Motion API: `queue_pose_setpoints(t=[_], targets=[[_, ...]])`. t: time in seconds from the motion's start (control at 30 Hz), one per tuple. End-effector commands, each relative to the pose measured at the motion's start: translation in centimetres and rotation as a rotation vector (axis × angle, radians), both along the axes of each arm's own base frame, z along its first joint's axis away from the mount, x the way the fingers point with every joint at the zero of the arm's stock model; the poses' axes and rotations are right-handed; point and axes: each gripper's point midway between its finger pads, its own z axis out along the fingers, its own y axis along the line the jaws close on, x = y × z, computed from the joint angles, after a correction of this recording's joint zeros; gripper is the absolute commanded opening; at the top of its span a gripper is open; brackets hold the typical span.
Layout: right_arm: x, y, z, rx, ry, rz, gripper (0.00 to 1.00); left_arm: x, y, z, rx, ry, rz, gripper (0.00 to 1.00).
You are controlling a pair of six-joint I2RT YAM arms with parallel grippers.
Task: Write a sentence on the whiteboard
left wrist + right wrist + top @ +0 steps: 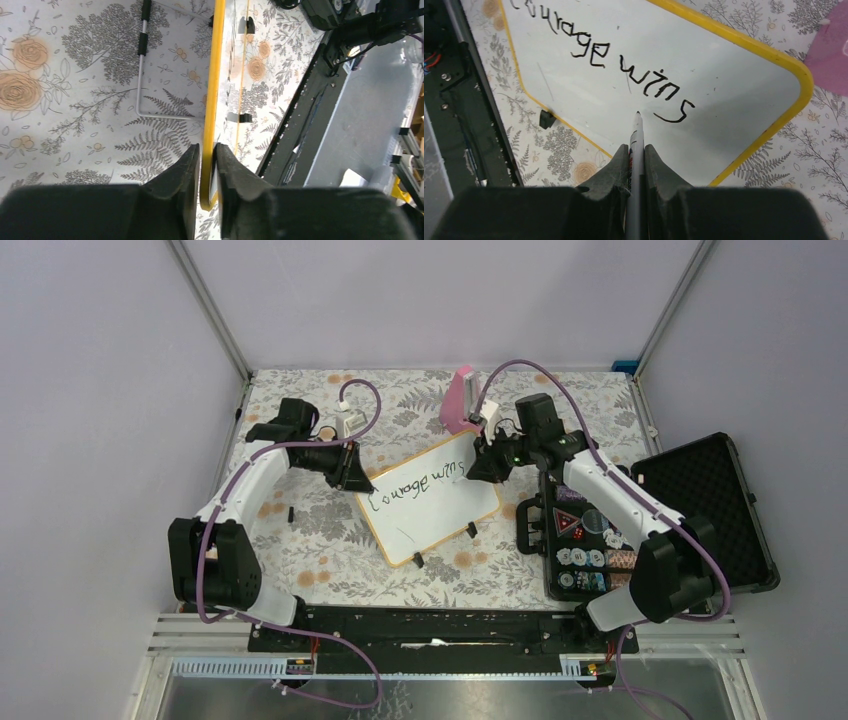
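Two grips: left gripper point(206, 150) pinches yellow-rimmed white whiteboard point(212, 75); right gripper point(636, 150) clamps slim pale marker point(637, 131) beside black handwritten sentence point(594, 50).

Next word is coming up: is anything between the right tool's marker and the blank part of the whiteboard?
Nothing visible. The marker, gripped in the right tool, points at bare whiteboard just under "wins". The left tool pinches the rim, well aside.

Plain lilac walls point(420, 300) enclose a floral-print tabletop point(320, 540) — evenly lit.
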Motion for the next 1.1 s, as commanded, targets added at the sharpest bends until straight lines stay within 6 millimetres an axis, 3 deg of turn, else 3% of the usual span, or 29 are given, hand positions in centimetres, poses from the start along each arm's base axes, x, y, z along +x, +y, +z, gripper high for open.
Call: queue_pose_setpoints(t=[0.0, 0.2, 0.37, 0.77, 1.07], targets=[[-1.8, 1.2, 4.8, 0.1, -0.04, 0.088, 0.0, 1.7, 0.8, -0.6, 0.077, -0.081, 0.018, 0.24], [-3.9, 2.3, 4.2, 0.097, -0.008, 0.146, 0.0, 1.8, 1.4, 1.3, 0.04, -0.116, 0.045, 0.47], [-5.1, 3.7, 2.8, 0.069, -0.007, 0.177, 0.0, 0.6, 2.2, 1.6, 0.01, -0.086, 0.053, 0.51], [-8.1, 8.1, 0.7, 0.005, -0.037, 0.287, 0.0, -0.4, 2.4, 0.6, -0.003, -0.052, 0.048, 0.49], [-8.2, 9.8, 0.5, 0.008, -0.088, 0.296, 0.0, 0.0, 2.4, 0.3, -0.001, -0.042, 0.044, 0.33]])
